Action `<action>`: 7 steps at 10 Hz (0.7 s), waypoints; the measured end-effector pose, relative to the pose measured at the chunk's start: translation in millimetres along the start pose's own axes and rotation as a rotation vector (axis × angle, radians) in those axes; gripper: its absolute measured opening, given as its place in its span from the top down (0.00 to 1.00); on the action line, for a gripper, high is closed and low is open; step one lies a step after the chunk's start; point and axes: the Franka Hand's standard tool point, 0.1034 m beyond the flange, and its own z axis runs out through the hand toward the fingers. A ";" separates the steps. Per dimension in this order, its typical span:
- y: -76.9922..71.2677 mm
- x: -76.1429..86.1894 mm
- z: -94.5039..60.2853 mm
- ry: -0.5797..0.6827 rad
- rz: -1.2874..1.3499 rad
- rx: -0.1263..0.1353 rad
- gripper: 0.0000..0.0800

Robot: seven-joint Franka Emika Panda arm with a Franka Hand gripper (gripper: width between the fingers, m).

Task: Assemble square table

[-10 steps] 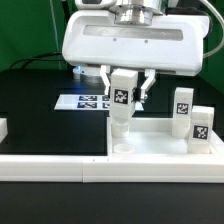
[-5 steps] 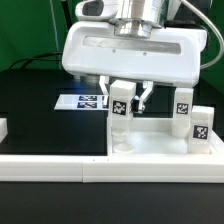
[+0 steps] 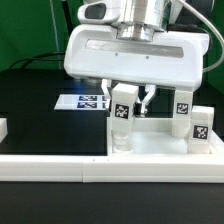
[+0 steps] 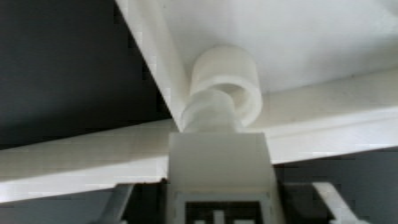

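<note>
One leg [image 3: 122, 108] is clamped between the fingers of the gripper [image 3: 127, 100], upright over the near corner of the tabletop [image 3: 160, 145] at the exterior view's left. Compared with a second ago, the gripper and this leg have shifted a little downward. Two more legs [image 3: 184, 110] [image 3: 200, 128] stand on the tabletop at its right side. The wrist view shows the held leg [image 4: 219, 160] at the tabletop's corner [image 4: 228, 85]. One marker board [image 3: 85, 100] lies behind.
</note>
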 end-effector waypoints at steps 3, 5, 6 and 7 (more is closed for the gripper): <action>-3.0 1.0 2.6 0.008 -0.006 0.001 0.64; -4.3 0.8 8.8 0.008 -0.013 -0.005 0.64; -4.2 -2.6 14.9 0.012 -0.021 -0.010 0.64; -5.6 -0.3 15.6 0.030 -0.022 -0.008 0.64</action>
